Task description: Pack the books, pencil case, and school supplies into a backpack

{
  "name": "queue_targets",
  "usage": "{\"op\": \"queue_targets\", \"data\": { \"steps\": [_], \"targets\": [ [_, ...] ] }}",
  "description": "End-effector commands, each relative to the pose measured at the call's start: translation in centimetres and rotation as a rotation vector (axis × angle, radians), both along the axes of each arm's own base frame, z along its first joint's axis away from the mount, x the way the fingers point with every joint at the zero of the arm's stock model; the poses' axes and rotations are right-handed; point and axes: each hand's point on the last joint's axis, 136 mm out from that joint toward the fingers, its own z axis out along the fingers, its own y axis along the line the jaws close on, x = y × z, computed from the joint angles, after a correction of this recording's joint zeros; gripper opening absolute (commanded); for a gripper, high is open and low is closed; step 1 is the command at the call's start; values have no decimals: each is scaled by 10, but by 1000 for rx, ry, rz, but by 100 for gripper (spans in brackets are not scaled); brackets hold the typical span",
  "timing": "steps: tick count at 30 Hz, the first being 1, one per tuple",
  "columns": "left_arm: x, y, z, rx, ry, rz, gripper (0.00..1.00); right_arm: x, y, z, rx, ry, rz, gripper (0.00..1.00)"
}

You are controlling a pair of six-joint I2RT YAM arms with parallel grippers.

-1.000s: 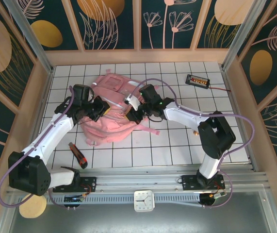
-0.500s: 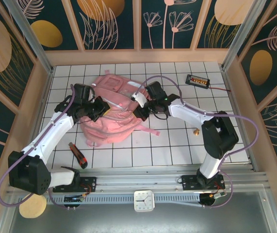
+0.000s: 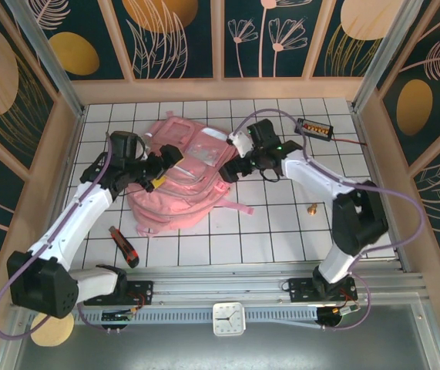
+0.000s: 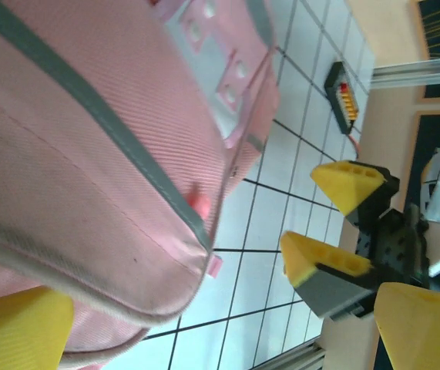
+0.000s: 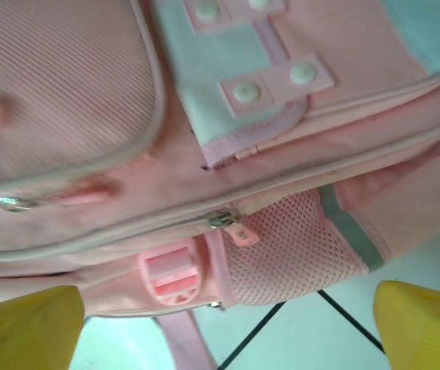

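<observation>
White-tiled tabletop (image 3: 281, 231), dark floral walls (image 3: 181, 38); pink backpack (image 3: 179, 199) lies left of centre, left gripper (image 3: 166, 166) and right gripper (image 3: 229, 159) both wide apart.

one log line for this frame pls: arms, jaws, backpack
left gripper: jaws open, holding nothing, at backpack left side | right gripper: jaws open, holding nothing, at its right side | backpack: lying on table

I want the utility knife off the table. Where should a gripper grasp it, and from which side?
Probably at the middle of the utility knife, from straight above, jaws closing across its narrow width: it lies flat and slanted on the table, long and slim.
</observation>
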Motion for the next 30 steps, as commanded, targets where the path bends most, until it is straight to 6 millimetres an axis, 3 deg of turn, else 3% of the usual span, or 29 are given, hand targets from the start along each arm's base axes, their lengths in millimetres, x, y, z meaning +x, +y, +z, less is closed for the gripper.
{"op": "queue_targets", "data": {
  "steps": [1, 5, 9, 12, 15, 20, 26, 30],
  "targets": [
    [4, 5, 47, 17, -184, -14, 99, 4, -23, 75, 146, -97, -139, 99],
    [9, 38, 76, 195, -334, 79, 99, 17, -51, 130, 249, -228, -315, 99],
    [5, 92, 122, 366, -602, 316, 99, 18, -87, 182, 348, -433, -468, 99],
    [-8, 121, 119, 428, -719, 452, 99, 15, -118, 190, 347, -577, -585, 99],
    [-22, 145, 94, 503, -717, 550, 99, 6, -145, 169, 312, -629, -633, 99],
    [-42, 168, 51, 653, -703, 579, 99, 2, -221, 113, 207, -601, -823, 99],
    [-60, 207, 17, 769, -627, 764, 99, 2, -270, 45, 162, -632, -877, 99],
    [-51, 208, -7, 866, -577, 724, 99, 21, -281, 2, 179, -573, -893, 99]
  ]
}}
